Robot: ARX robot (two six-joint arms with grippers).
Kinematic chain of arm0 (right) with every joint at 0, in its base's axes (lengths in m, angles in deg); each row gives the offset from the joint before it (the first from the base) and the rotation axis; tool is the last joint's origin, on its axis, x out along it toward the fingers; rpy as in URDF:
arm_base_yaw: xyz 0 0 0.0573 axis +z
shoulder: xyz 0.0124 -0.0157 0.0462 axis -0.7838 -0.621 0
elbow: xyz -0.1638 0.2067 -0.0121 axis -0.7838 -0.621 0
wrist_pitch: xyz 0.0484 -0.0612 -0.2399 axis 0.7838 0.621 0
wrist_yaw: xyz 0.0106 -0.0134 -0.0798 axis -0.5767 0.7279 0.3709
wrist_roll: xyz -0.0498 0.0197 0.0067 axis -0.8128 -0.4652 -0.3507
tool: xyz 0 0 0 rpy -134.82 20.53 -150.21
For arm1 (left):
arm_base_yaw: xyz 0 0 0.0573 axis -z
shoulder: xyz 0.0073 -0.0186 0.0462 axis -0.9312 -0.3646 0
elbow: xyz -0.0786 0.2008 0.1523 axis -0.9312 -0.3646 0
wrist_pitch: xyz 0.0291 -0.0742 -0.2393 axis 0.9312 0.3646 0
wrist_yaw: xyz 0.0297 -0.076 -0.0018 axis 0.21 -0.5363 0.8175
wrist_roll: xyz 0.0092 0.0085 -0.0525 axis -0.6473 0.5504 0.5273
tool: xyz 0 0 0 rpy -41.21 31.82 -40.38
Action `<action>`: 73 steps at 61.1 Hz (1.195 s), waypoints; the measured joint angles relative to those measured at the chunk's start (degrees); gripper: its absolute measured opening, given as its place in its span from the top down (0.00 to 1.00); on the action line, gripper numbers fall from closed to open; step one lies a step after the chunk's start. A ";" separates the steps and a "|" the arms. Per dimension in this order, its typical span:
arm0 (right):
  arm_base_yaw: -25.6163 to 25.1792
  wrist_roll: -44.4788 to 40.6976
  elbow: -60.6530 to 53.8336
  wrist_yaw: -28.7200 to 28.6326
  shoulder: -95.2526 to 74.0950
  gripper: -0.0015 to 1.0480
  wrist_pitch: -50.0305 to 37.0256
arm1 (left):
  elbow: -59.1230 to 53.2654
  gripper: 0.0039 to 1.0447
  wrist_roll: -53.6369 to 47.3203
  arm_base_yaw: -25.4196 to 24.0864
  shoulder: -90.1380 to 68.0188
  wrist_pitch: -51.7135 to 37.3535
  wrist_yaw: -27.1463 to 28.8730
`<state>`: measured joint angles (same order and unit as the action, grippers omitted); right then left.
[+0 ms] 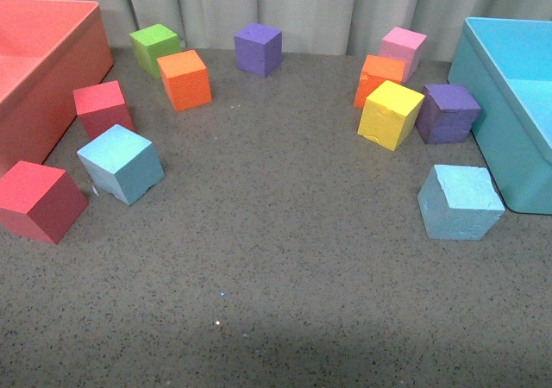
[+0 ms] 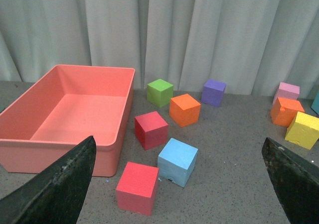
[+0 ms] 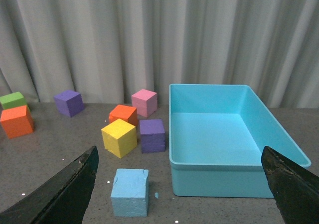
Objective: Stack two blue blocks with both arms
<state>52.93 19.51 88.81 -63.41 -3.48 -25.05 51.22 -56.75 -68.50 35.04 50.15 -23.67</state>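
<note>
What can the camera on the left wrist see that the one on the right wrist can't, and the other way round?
Left wrist view only: the salmon bin, two red cubes, one blue block. Right wrist view only: the other blue block and a second purple cube. Both: the green cube, pink cube, yellow cube, two orange cubes, one purple cube, the curtain.

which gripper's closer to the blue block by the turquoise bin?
Right. The right gripper has that blue block just ahead of it, beside the bin. The left gripper is over by the red bin; that block isn't in its view.
</note>
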 joint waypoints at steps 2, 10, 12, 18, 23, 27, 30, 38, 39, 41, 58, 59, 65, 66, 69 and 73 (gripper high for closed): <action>2.03 -4.24 0.92 6.10 -2.05 0.09 1.97 | 0.00 0.06 0.00 0.00 0.00 0.00 -0.02; 2.21 -9.22 4.92 8.37 -14.82 0.09 2.73 | 0.00 0.06 0.00 0.00 0.00 0.00 0.07; 1.88 -8.68 5.97 7.23 -18.51 0.09 1.49 | 0.00 0.06 0.00 0.00 0.00 0.00 0.07; 0.96 -5.16 9.88 2.84 -32.37 0.09 -4.17 | 0.00 0.06 0.00 0.00 0.00 0.00 0.02; 0.44 -1.60 13.99 0.42 -44.11 0.09 -7.85 | 0.00 0.06 0.00 0.00 0.00 0.00 0.04; 0.37 1.29 19.15 -1.33 -56.83 0.09 -8.35 | 0.00 0.06 0.00 0.00 0.00 0.00 0.04; 1.01 1.49 22.73 -1.53 -64.41 0.09 -6.64 | 0.00 0.06 0.00 0.00 0.00 0.00 0.04; 1.79 4.72 29.38 -4.61 -76.78 0.09 -2.64 | 0.00 0.06 0.00 0.00 0.00 0.00 0.04; 1.88 5.01 29.92 -4.70 -77.68 0.09 -2.36 | 0.00 0.06 0.00 0.00 0.00 0.00 0.02; 2.14 5.60 31.54 -5.01 -80.17 0.09 -1.60 | 0.00 0.06 0.00 0.00 0.00 0.00 0.04; 4.55 10.29 43.01 -6.73 -95.30 0.09 1.77 | 0.00 0.06 0.00 0.00 0.00 0.00 0.04; 4.63 10.51 43.43 -6.75 -95.78 0.09 2.05 | 0.00 0.06 0.00 0.00 0.00 0.00 0.04; 5.62 11.34 47.12 -6.82 -100.54 0.09 3.56 | 0.00 0.06 0.00 0.00 0.00 0.00 0.04; 5.70 11.39 47.50 -6.67 -101.02 0.09 3.56 | 0.00 0.06 0.00 0.00 0.00 0.00 0.04; 6.16 11.69 49.48 -6.43 -103.36 0.09 4.42 | 0.00 0.06 0.00 0.00 0.00 0.00 0.04; 6.51 11.82 51.32 -5.75 -105.37 0.09 5.44 | 0.00 0.06 0.00 0.00 0.00 0.00 0.04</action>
<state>59.45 31.34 140.13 -69.15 -108.85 -19.61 51.22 -56.75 -68.50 35.04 50.15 -23.63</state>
